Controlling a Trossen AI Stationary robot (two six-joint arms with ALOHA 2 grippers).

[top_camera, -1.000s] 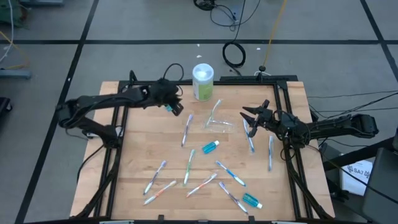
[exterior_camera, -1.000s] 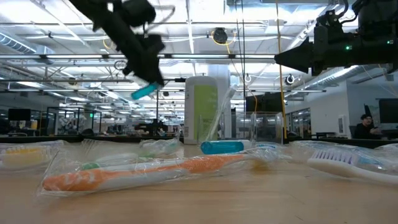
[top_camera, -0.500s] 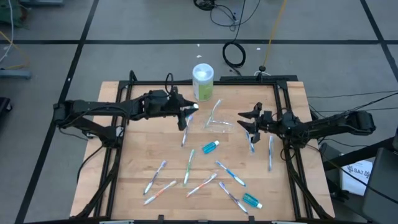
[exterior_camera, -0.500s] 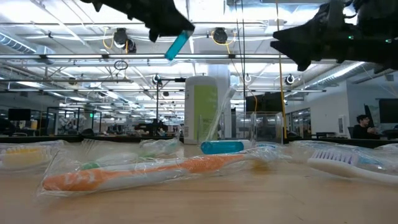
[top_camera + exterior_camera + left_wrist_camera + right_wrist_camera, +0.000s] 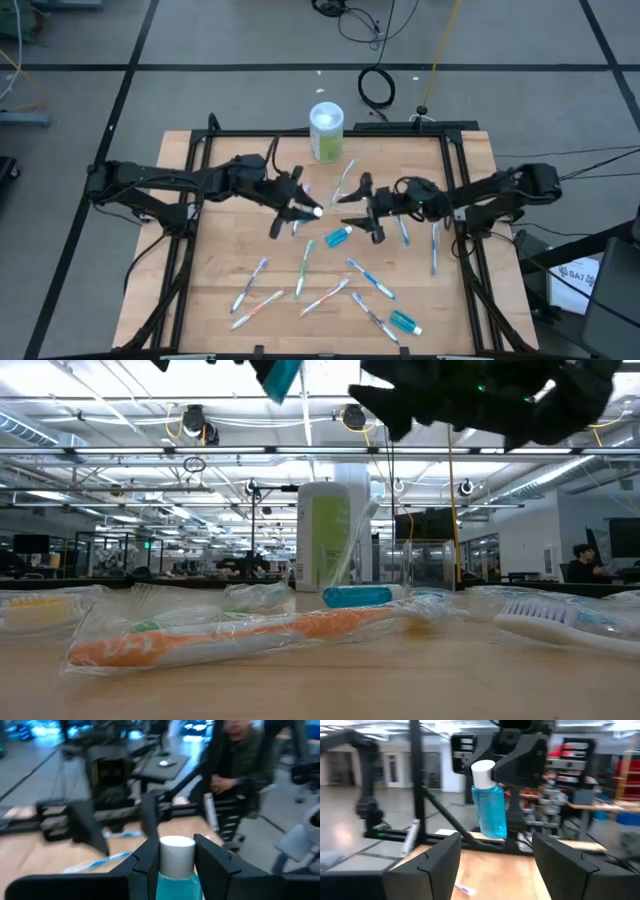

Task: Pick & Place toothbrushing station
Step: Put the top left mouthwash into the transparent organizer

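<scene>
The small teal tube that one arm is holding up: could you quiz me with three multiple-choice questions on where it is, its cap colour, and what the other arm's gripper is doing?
1. Where is the teal tube?
A. Lying on the table
B. Clamped in the left gripper, above the table
C. Inside the tall white bottle

2. What colour is its cap?
A. White
B. Orange
C. Black

3. How is the right gripper?
A. Shut on a toothbrush
B. Open, holding nothing
C. Shut on the tube

Answers:
1 B: the left wrist view shows the tube between that arm's fingers, and the right wrist view shows it held in the air.
2 A: both wrist views show a white cap.
3 B: the right wrist view shows its fingers spread apart, the tube farther off between them.
</scene>
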